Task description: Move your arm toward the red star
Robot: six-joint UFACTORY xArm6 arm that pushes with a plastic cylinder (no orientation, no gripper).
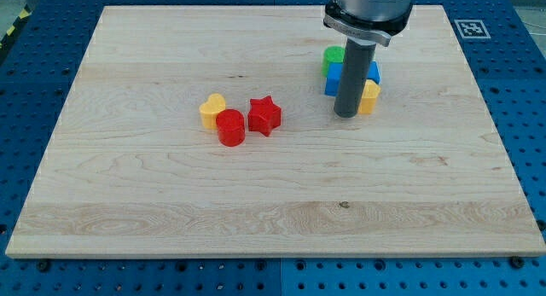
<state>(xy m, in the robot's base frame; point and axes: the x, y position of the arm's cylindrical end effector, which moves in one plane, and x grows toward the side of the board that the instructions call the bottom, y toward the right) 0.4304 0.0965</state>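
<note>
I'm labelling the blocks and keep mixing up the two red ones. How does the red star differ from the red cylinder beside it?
Shape: the red star has points around its outline; the red cylinder is round with a flat circular top.
Position: the red star lies toward the view's right, nearer my tip; the red cylinder lies toward the view's left and slightly lower, against the yellow heart.
Both are the same red, stand close together, and neither touches my tip.

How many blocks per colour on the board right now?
Red: 2, the red star and the red cylinder
Yellow: 2, the yellow heart and the yellow block
Blue: 1, the blue block
Green: 1, the green block
Total: 6
My tip is beside the blue, green and yellow cluster.
</note>
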